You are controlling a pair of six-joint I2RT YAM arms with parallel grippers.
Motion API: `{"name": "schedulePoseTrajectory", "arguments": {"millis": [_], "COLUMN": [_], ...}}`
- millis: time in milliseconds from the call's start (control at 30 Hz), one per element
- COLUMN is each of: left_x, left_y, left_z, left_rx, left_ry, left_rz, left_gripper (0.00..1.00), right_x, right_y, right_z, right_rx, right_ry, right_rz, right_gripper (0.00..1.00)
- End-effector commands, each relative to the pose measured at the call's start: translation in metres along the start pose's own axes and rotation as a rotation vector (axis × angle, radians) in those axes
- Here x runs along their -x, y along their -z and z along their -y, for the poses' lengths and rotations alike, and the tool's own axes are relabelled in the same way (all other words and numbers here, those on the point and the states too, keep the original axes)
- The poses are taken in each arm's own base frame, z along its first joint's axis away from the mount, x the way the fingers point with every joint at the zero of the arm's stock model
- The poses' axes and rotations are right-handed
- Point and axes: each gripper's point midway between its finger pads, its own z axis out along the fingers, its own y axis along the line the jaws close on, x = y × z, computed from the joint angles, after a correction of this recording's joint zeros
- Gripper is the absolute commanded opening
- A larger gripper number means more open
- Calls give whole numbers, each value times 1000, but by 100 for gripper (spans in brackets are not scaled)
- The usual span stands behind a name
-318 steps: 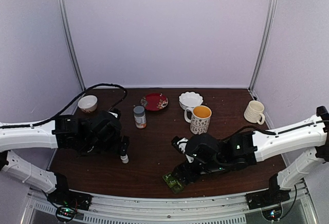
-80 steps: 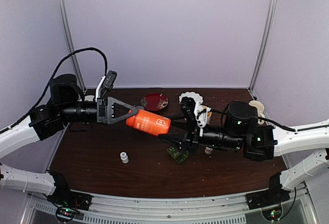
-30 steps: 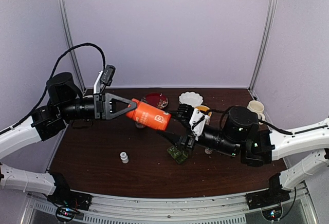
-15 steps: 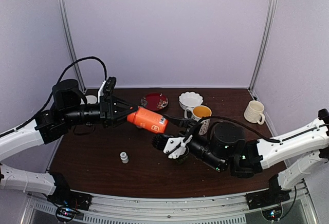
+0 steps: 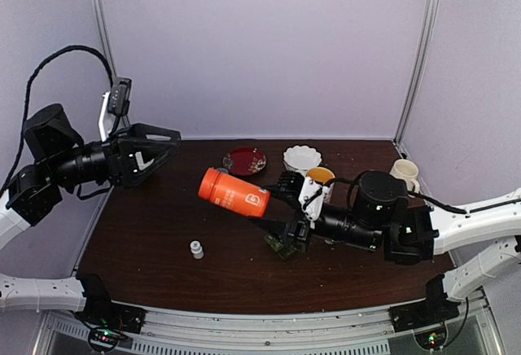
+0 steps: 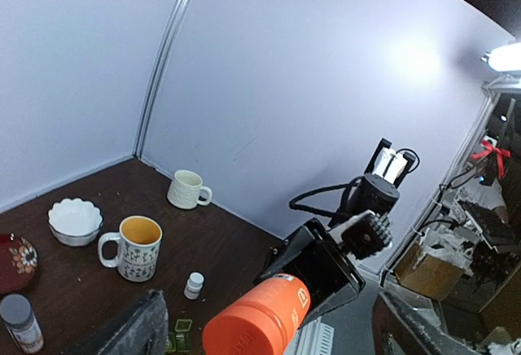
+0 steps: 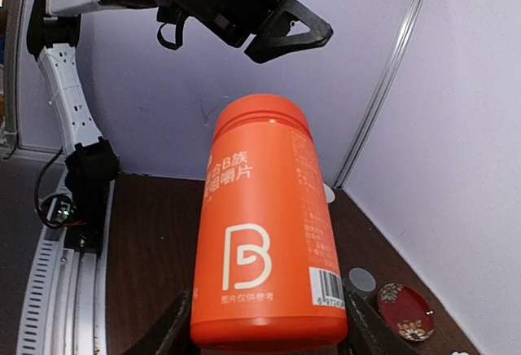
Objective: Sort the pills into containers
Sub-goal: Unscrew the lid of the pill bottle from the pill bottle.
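My right gripper [image 5: 275, 205] is shut on the base of a large orange bottle [image 5: 234, 193] with its lid on, and holds it tilted above the table. The bottle fills the right wrist view [image 7: 264, 225] and also shows in the left wrist view [image 6: 256, 320]. My left gripper [image 5: 159, 146] is open and empty, raised high at the left, well clear of the bottle's lid. The dark-green pill box [image 5: 281, 247] lies on the table under the right gripper, partly hidden; it also shows in the left wrist view [image 6: 175, 332]. No loose pills show.
A small white capped bottle [image 5: 196, 249] stands at front left, another [image 6: 194, 284] next to the pill box. At the back are a red plate [image 5: 244, 160], a white scalloped bowl [image 5: 301, 158], a patterned mug [image 6: 134, 247], a cream mug [image 5: 402, 177] and a grey-capped bottle [image 6: 18, 318].
My left gripper has let go of the orange bottle's lid end, opened, and pulled back up and to the left. The right gripper now holds the bottle alone.
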Motion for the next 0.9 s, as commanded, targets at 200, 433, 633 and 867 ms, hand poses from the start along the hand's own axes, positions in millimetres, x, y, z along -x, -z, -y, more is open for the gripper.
{"name": "schedulePoseTrajectory", "arguments": {"millis": [200,433,633,867], "left_x": [-47,-80,-113,-115], "left_y": [32,24,27,17], "left_z": [44,32,39,34], "left_rx": [-281,-332,-464,-375], "left_ry": [-845,-988,-1147,-1291], "left_rz": [47,-119,-189,-220], "left_gripper": [98,97,97,97], "right_x": [25,25,32,28], "right_y": [20,19,10,0], "right_z": [-33,-44,-42,-41], "right_rx": [389,461,475,470], "right_ry": [-478,-503,-529,-546], "right_rz": [57,6,16,5], "right_gripper": [7,7,7,6]}}
